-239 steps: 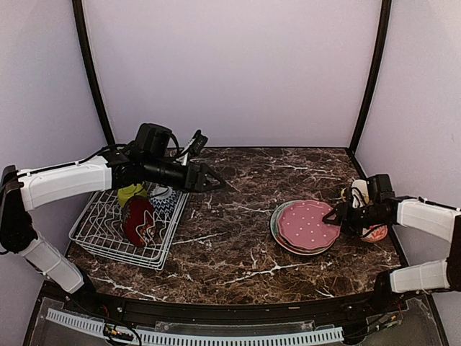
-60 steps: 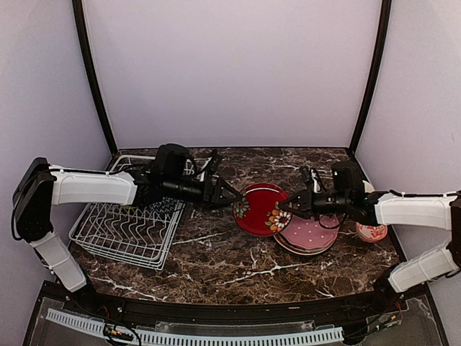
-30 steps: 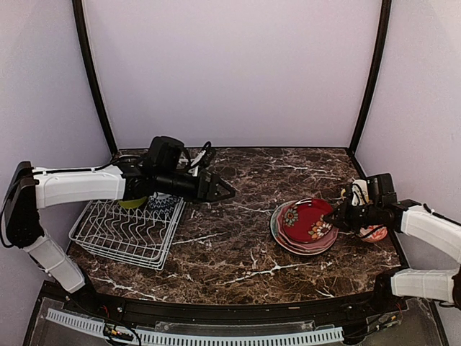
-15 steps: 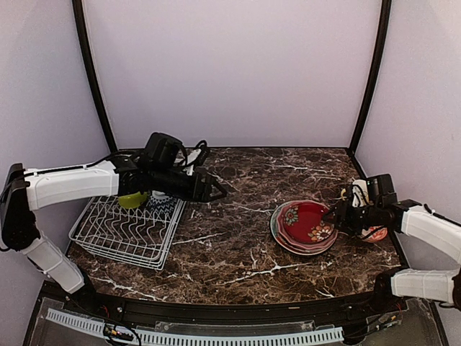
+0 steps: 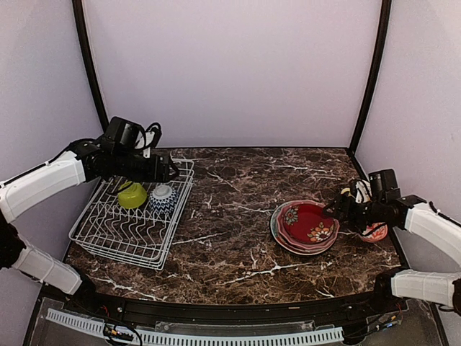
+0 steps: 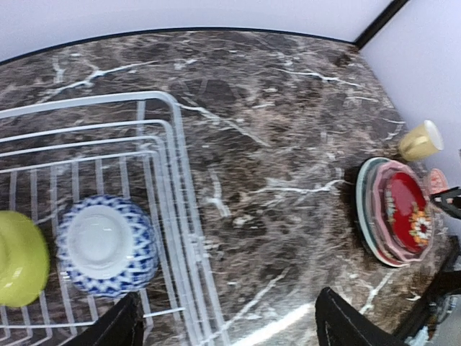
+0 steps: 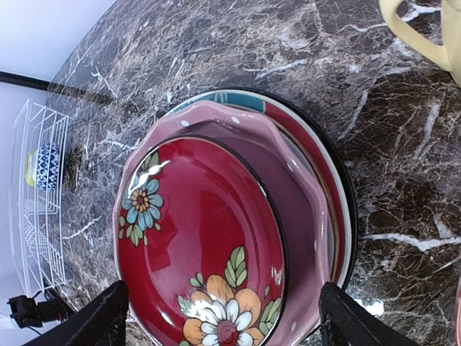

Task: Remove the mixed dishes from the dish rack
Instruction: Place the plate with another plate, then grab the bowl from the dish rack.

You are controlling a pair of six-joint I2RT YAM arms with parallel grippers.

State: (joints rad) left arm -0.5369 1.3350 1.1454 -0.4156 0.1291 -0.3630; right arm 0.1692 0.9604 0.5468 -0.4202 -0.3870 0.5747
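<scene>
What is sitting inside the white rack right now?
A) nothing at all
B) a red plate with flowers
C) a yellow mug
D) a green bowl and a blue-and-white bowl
D: the dish rack holds only the lime-green bowl and the blue-white bowl. The red floral plate tops the stack out on the table, and the yellow mug stands just beyond that stack.

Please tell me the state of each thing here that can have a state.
Dish rack, holds two bowls.
Lime-green bowl, in the rack, tilted.
Blue-white bowl, in the rack, seemingly bottom up.
Dark red floral plate, flat atop the plate stack.
Left gripper, open, empty.
Right gripper, open, empty.
</scene>
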